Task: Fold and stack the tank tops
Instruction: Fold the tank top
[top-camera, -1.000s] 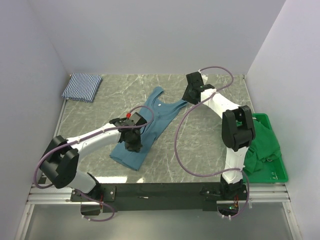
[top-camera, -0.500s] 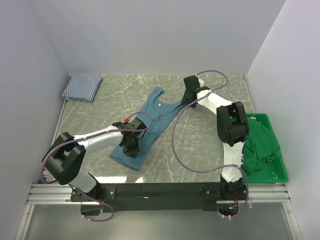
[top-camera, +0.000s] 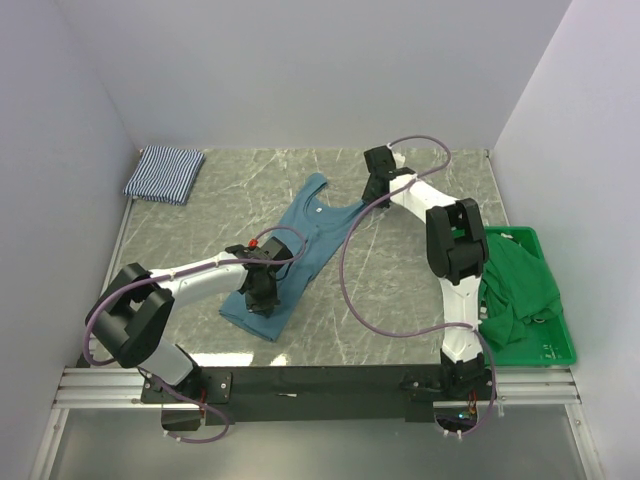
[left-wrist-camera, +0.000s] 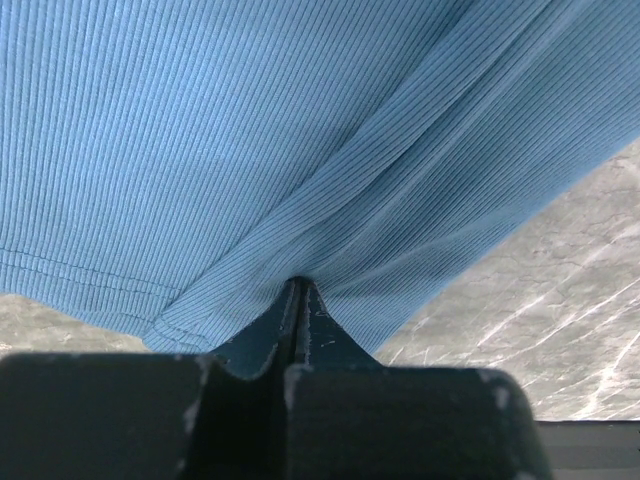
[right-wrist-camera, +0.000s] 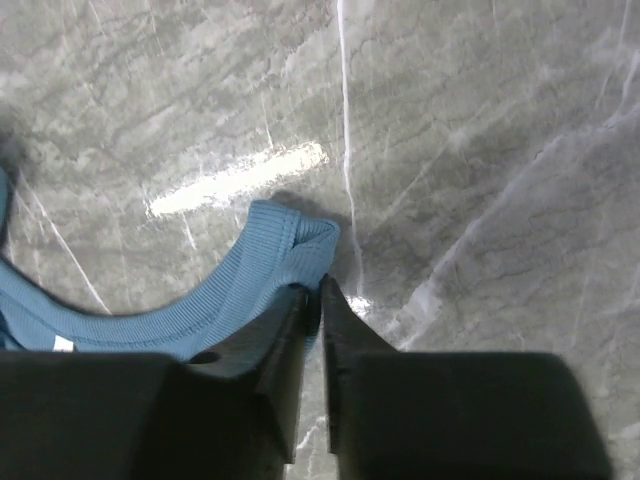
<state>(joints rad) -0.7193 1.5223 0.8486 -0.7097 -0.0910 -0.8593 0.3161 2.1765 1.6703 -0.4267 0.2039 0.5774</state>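
Now the left gripper (left-wrist-camera: 298, 288) clenches the teal tank top (top-camera: 305, 245) near its hem, the right gripper (right-wrist-camera: 318, 298) is closing on its shoulder strap (right-wrist-camera: 268, 238). Spread on the table (top-camera: 400, 290), it looks ready for folding.

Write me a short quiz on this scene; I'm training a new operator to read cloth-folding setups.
1. True or false: the folded navy-and-white striped cloth top lies at the far-left corner of the marble table.
2. What does the left gripper pinch? A) the teal-blue ribbed tank top B) the striped top C) nothing
3. Fill in: the crumpled green cloth lies in a green plastic ___.
Key: 1 true; 2 A; 3 crate.
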